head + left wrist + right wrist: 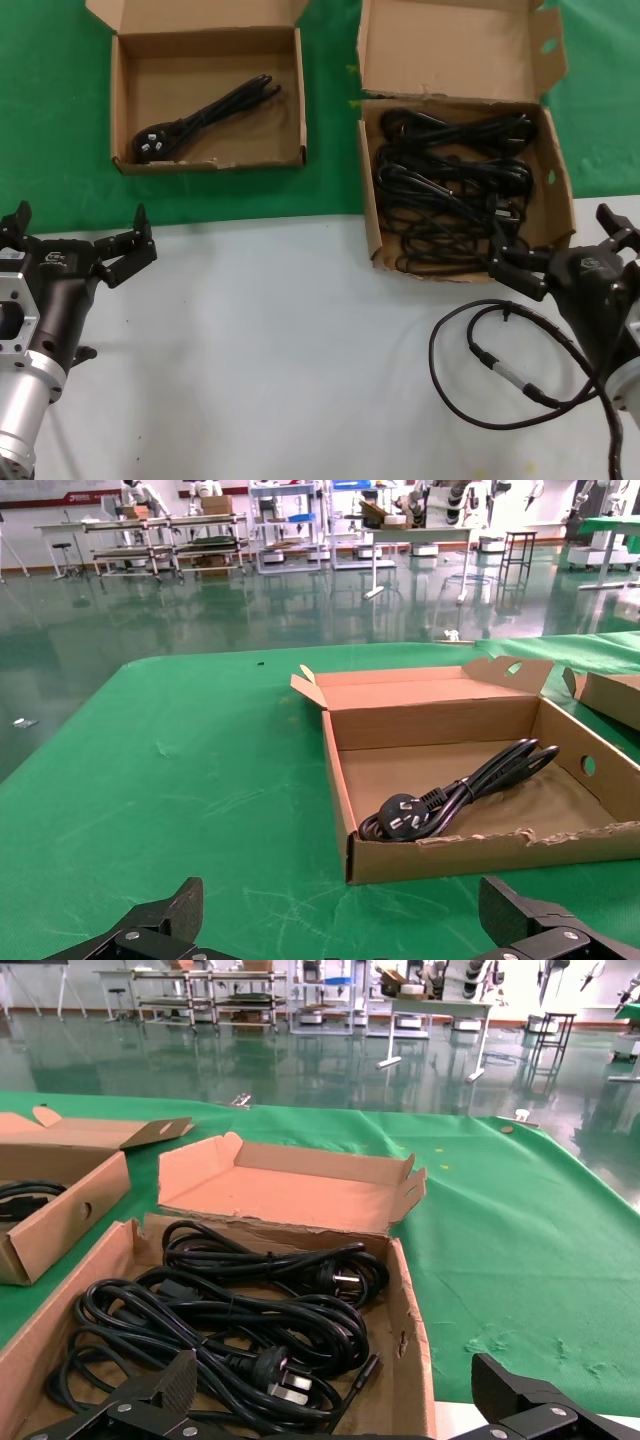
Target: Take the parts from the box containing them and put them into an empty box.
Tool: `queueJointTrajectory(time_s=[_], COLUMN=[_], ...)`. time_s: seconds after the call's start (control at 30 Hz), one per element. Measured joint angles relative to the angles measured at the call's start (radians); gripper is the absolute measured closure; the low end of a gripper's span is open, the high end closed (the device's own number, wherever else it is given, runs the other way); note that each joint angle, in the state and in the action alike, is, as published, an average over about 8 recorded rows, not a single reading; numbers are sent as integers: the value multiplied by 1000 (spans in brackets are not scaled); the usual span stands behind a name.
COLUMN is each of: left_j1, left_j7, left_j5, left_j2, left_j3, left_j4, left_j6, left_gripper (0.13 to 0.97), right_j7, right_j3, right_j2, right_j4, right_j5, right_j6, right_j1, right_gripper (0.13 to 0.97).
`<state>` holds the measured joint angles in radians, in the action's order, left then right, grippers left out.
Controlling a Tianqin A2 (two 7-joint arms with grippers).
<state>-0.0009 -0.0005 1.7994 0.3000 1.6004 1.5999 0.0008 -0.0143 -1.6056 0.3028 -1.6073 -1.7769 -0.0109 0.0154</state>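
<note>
The box containing the parts (369, 205) stands at the back right, its lid flap up, and several black power cords (450, 180) lie tangled in it. The other, smaller box (116, 100) at the back left holds one folded cord (205, 115). My right gripper (553, 243) hovers open at the near right corner of the full box, over the cords (230, 1320), with nothing between its fingers. My left gripper (80, 228) is open and empty over the white table, well in front of the smaller box (480, 852) and its cord (450, 795).
A thick black cable with a silver connector (500, 372) loops on the white table beside my right arm. The smaller box sits on green cloth (330, 140), the full box only partly; a gap of cloth separates them. The smaller box's corner (60, 1225) shows in the right wrist view.
</note>
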Motion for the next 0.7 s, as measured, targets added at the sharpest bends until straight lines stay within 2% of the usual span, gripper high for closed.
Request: queueJointTrajectory(time_s=[0.7], left_j1=[0], left_j7=[0], left_j5=[0], left_j2=[0], left_j3=[0], left_j4=[0], left_j6=[0], left_gripper=[132], right_j7=[0], right_j3=[0], right_j2=[0], right_j4=[0], right_j5=[0], right_j6=[0], right_j1=[0], right_gripper=[129])
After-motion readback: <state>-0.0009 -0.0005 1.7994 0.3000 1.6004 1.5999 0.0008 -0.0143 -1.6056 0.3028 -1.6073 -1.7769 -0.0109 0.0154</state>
